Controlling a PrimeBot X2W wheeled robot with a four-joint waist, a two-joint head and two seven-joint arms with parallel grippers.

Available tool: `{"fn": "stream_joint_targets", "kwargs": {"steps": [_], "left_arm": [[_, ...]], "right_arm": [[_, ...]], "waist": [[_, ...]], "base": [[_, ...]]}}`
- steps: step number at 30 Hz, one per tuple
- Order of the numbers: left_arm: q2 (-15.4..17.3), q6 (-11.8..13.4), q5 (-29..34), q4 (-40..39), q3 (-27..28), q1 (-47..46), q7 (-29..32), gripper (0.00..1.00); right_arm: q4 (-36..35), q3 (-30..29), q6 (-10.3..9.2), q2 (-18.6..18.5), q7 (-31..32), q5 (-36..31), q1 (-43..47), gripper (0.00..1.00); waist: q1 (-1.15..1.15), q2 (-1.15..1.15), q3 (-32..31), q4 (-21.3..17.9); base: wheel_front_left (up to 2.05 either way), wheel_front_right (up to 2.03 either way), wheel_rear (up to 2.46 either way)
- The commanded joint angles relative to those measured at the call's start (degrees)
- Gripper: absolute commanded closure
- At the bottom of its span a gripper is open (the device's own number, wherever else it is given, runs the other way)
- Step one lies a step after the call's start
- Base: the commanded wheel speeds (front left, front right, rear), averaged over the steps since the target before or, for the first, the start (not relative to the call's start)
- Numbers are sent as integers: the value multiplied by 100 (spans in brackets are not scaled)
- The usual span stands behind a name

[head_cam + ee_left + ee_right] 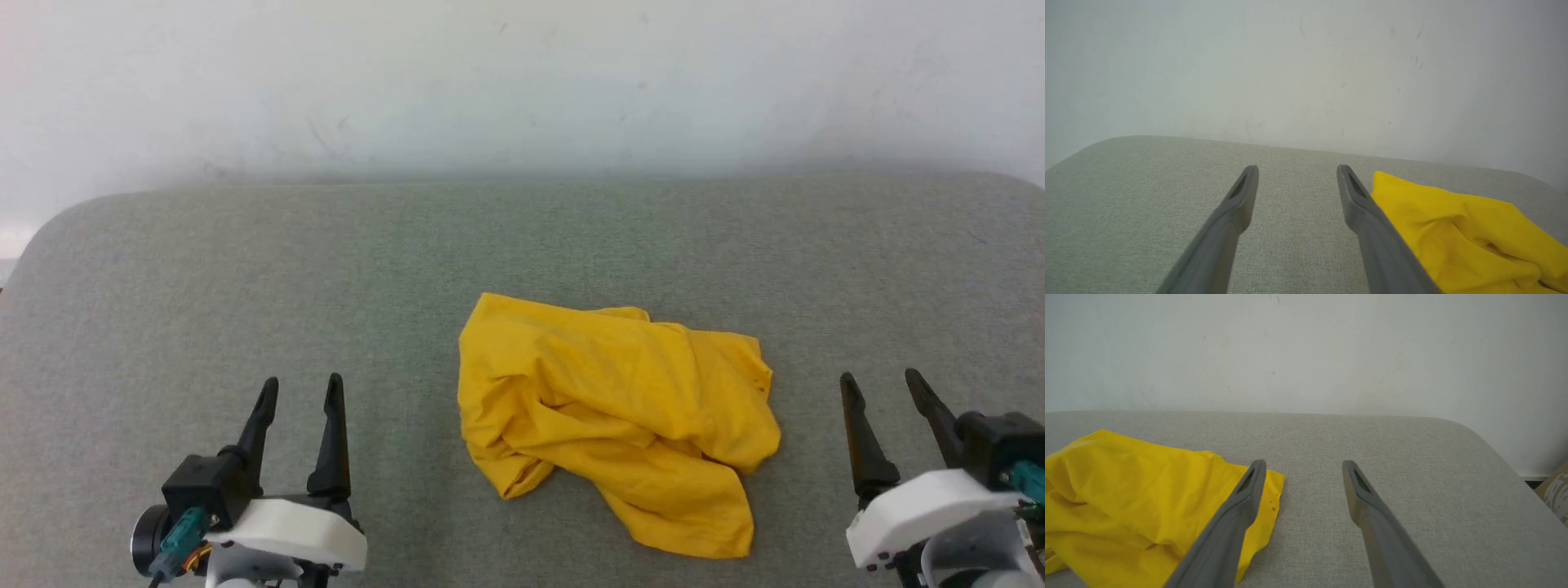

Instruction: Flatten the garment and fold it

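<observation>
The garment (616, 416) is a crumpled mustard-yellow heap, lying in loose folds on the grey padded table (245, 269) a little right of centre. My left gripper (300, 390) stands open at the lower left, well to the left of the cloth, with nothing between its fingers. At the lower right my right gripper (883, 385) is open too, just right of the heap and apart from it. The left wrist view has the garment (1470, 237) to the right of my open left gripper (1298, 171). From the right wrist the garment (1135, 494) lies left of my open right gripper (1304, 466).
A pale wall (522, 82) rises right behind the table's far edge. The table's corners are rounded, with bare grey surface around the heap on all sides. A brownish patterned object (1555, 490) shows past the table's right edge.
</observation>
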Motion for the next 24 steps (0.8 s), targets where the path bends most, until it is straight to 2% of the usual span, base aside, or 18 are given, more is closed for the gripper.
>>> {"fn": "stream_joint_targets", "kwargs": {"steps": [1,5,9,17,21,22,23,24], "left_arm": [[-9,46,38,-41,-9,-24,-15,0],[-155,14,-57,-73,-60,-111,-47,0],[-248,-36,-58,-23,-136,-237,-84,0],[-346,-118,20,152,-177,-467,-144,0],[-390,-138,36,224,-157,-515,-154,0],[-398,-141,38,241,-152,-516,-156,0],[-404,-143,39,251,-140,-513,-157,0],[-408,-142,41,258,-125,-505,-158,0]], "right_arm": [[91,-47,-5,10,40,-32,-136,0],[828,-30,-5,-321,298,-102,-519,0],[1682,306,-5,-621,508,119,-1003,0],[3160,1562,-5,-1162,1339,730,-1876,0],[3757,2042,-5,-1177,2082,1204,-2078,0],[3854,2141,-5,-1165,2275,1345,-2103,23],[3907,2221,-5,-1159,2415,1483,-2129,64],[3921,2299,-5,-1170,2491,1588,-2163,100]], "waist": [[0,0,40,75],[0,0,122,280],[0,0,256,468],[0,0,444,655],[0,0,453,661],[0,0,435,653],[0,0,417,640],[0,0,398,624]], "base": [[0,0,0],[0,0,0],[0,0,0],[0,0,0],[0,0,0],[0,0,0],[0,0,0],[0,0,0]]}}
